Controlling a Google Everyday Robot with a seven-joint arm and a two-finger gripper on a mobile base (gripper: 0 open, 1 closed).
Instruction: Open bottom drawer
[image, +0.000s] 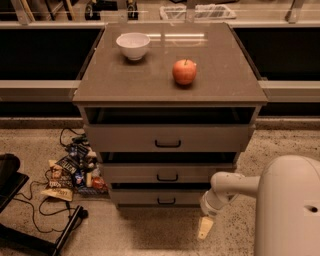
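Note:
The grey-beige cabinet (170, 87) has three drawers. The bottom drawer (159, 198) is the lowest one, with a small black bar handle (166, 201) at its centre, and its front sits slightly forward under a dark gap. My gripper (205, 228) hangs at the end of the white arm (232, 186), low near the floor, to the right of the bottom drawer's front and apart from the handle. Its pale fingers (204, 227) point down at the floor. Nothing is held.
A white bowl (133, 45) and a red apple (184, 72) sit on the cabinet top. Snack packets (70, 171) and a black cable (37, 202) lie on the floor at the left. A black stand base (30, 235) is at bottom left. My white body (290, 210) fills the bottom right.

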